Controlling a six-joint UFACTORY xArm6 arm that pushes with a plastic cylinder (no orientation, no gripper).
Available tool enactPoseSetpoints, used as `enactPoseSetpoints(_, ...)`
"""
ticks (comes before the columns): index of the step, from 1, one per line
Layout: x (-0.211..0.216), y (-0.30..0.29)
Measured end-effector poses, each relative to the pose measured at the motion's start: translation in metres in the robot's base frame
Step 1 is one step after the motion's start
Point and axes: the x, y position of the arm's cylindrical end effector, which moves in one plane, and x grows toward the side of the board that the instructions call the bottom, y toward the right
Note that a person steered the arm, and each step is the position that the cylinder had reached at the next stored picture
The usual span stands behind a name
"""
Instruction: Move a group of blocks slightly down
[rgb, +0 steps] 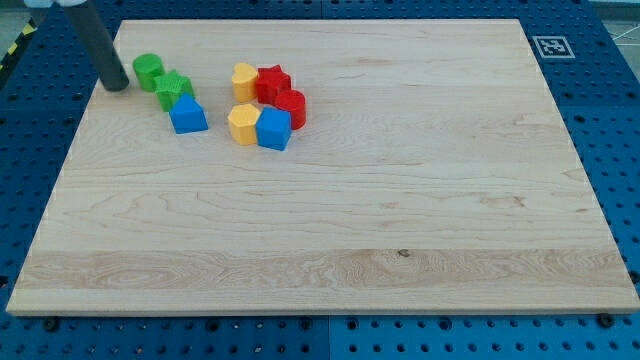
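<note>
My tip (116, 84) rests on the board at the view's upper left, just left of a green round block (148, 70). Below and right of that block sit a green star block (173, 90) and a blue block (187, 115); the three touch in a diagonal row. A second cluster lies to the right: a yellow block (244, 80), a red star block (272, 83), a red round block (290, 107), a yellow hexagonal block (243, 124) and a blue block (273, 129), packed together.
The wooden board (330, 230) lies on a blue pegboard table. A black-and-white marker tag (548, 46) sits at the board's top right corner. The board's left edge is close to my tip.
</note>
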Motion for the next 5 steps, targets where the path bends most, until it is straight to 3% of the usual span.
enactPoseSetpoints(1,-0.046,0.017)
enactPoseSetpoints(5,-0.001,0.039)
